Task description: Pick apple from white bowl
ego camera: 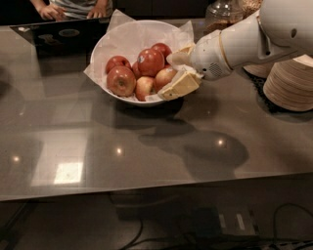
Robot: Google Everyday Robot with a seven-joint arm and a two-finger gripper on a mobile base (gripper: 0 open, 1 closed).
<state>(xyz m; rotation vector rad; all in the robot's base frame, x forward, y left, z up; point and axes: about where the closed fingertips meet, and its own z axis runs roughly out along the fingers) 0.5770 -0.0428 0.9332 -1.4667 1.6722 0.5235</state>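
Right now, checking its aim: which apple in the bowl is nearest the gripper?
The paler, yellowish apple at the white bowl's right side, beside the gripper; the redder ones sit farther left.

- The counter (pixel 146 161) is a dark, glossy grey slab. Lights show in it as small bright spots, with a pale square of glare in front of the white bowl, to its left.
- The white bowl (pixel 105 46) stands directly on it, casting a dark shadow forward.
- Stacks of beige paper plates (pixel 288 85) sit to the right of the bowl.
- A dark, open laptop (pixel 58 34) stands behind the bowl, to its left.
- A glass jar (pixel 222 12) stands behind the bowl, to its right.
- My pincer (pixel 168 75) hangs at the bowl's right rim, clear of the counter.
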